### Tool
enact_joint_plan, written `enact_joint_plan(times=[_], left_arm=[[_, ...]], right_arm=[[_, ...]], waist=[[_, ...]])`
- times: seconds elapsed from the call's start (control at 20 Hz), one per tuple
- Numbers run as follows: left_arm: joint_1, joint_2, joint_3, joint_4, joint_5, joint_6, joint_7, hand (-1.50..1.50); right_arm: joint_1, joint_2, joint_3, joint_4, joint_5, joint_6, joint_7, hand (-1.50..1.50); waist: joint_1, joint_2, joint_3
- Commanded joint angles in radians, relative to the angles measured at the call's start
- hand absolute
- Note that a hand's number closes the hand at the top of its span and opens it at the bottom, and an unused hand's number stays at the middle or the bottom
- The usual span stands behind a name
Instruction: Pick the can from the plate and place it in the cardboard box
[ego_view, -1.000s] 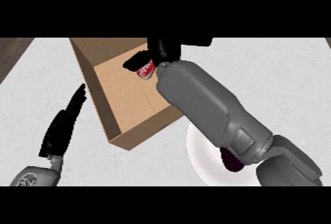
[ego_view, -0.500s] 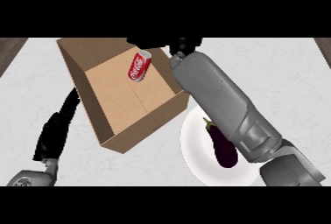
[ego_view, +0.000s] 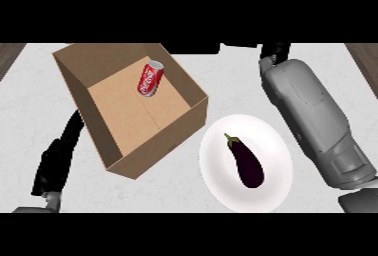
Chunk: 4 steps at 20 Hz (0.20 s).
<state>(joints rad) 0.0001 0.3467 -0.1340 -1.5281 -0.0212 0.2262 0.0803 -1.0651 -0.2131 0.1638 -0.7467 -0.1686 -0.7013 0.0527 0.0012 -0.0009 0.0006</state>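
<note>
The red can (ego_view: 150, 78) lies on its side inside the open cardboard box (ego_view: 168, 136), near the box's far wall. No hand touches it. The white plate (ego_view: 223, 182) sits to the right of the box and carries only a dark purple eggplant (ego_view: 248, 163). My right forearm runs up the view's right side. Only a bit of my right hand (ego_view: 275, 52) shows at the top edge, to the right of the box and away from the can. My left hand (ego_view: 53, 163) rests at the lower left with straight fingers pointing up along the box's left wall.
The counter's top (ego_view: 52, 90) is pale grey. A dark strip of wood (ego_view: 9, 55) shows at the far left corner and another at the far right. The plate's near rim lies close to the view's lower edge.
The can has left my right hand and now lies in the box. My right hand has drawn back to the right and up, away from the box. The eggplant on the plate has come fully into view.
</note>
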Motion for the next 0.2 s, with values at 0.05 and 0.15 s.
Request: enact_joint_plan(times=[0.05,0.15], left_arm=[[0.012,-0.001,0.013,-0.026,-0.022,0.012,0.024,0.00],[0.095,0.005,0.019,-0.072,0.003,-0.017,-0.020,0.00]], right_arm=[[0.128,-0.165,-0.049,-0.121,-0.040,0.175,-0.007,-1.50],[0.198,-0.194,-0.064,-0.158,-0.051,0.235,-0.054,-1.50]], waist=[[-0.012,-0.004,0.000],[-0.003,-0.003,0.000]])
